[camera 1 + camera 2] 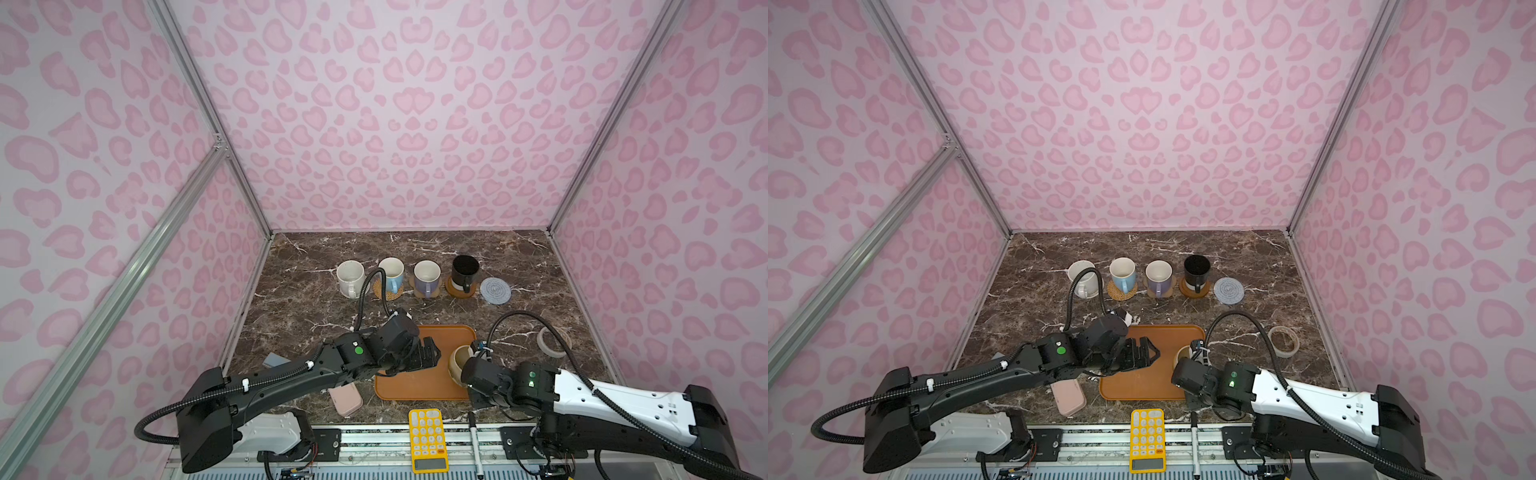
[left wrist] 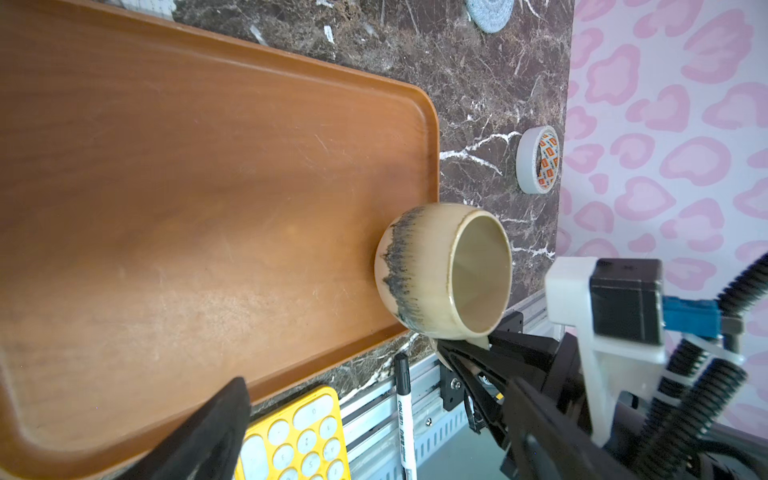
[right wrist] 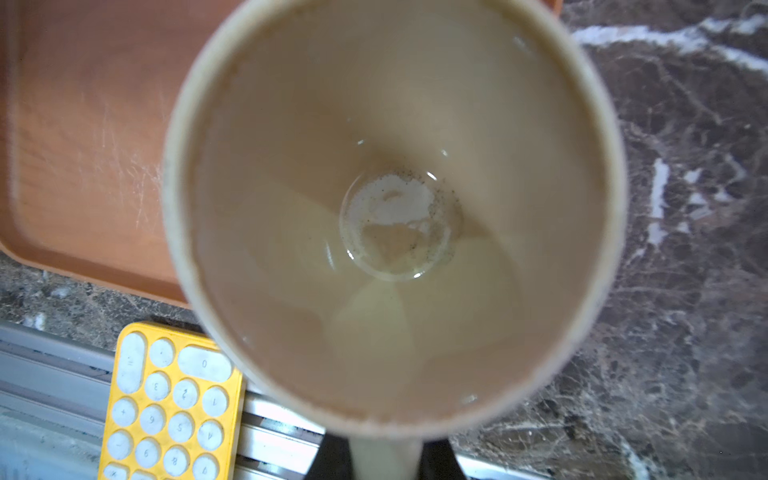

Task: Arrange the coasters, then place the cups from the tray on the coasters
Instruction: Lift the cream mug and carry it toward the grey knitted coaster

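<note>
Right gripper (image 2: 461, 347) jaws clenched on cream-yellow cup (image 1: 460, 360) handle at tray (image 1: 415, 386) 3 o'clock edge, possibly lifted; left gripper (image 1: 432, 354) jaws released, hanging over tray at cup's 9 o'clock.

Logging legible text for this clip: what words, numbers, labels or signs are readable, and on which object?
"0", "1", "2", "3", "4", "5", "6", "7", "8", "9", "+", "-", ".", "=": keys of the yellow calculator, right wrist view; other keys are cut off.
Print along the marker pen: too blurred to read.
Inside the tape roll: an orange pattern, no legible letters.
On the cream mug: no text.
</note>
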